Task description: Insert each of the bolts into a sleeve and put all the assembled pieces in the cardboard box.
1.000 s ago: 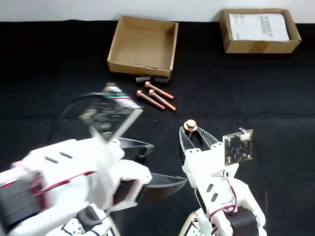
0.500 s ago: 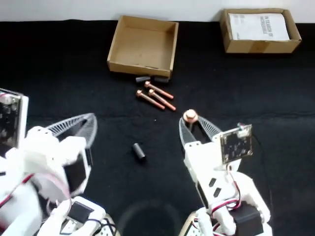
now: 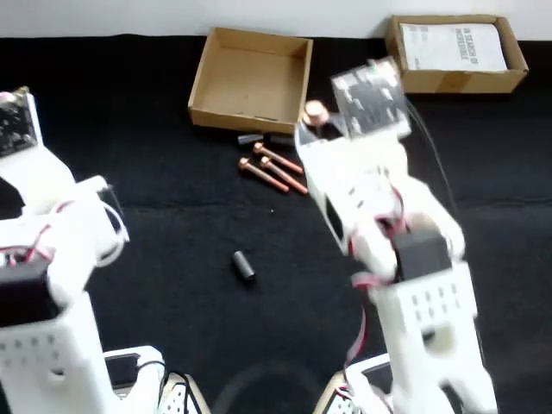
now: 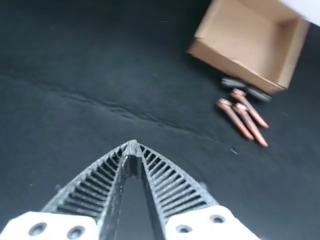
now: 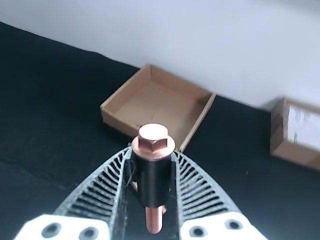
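Observation:
My right gripper [image 5: 151,150] is shut on an assembled piece [image 5: 150,172], a copper bolt standing upright in a black sleeve. In the high view it is held in the air, copper head [image 3: 315,113] up, just right of the open cardboard box [image 3: 250,79]. Three loose copper bolts [image 3: 272,169] lie in front of the box, with two black sleeves [image 3: 263,138] against its near wall. Another sleeve [image 3: 243,265] lies alone mid-table. My left gripper [image 4: 132,146] is shut on nothing, over bare cloth well left of the bolts [image 4: 242,117]. The box [image 5: 157,107] holds nothing.
A second cardboard box [image 3: 453,52] with a printed sheet in it stands at the back right. Black cloth covers the table. The left arm [image 3: 52,250] stands tall at the left edge, and the right arm [image 3: 405,259] rises over the right half.
The right arm has lifted and carried the bolt-and-sleeve piece from mid-table up toward the box. The left arm has swung away to the left, uncovering the lone sleeve, and its fingers have shut.

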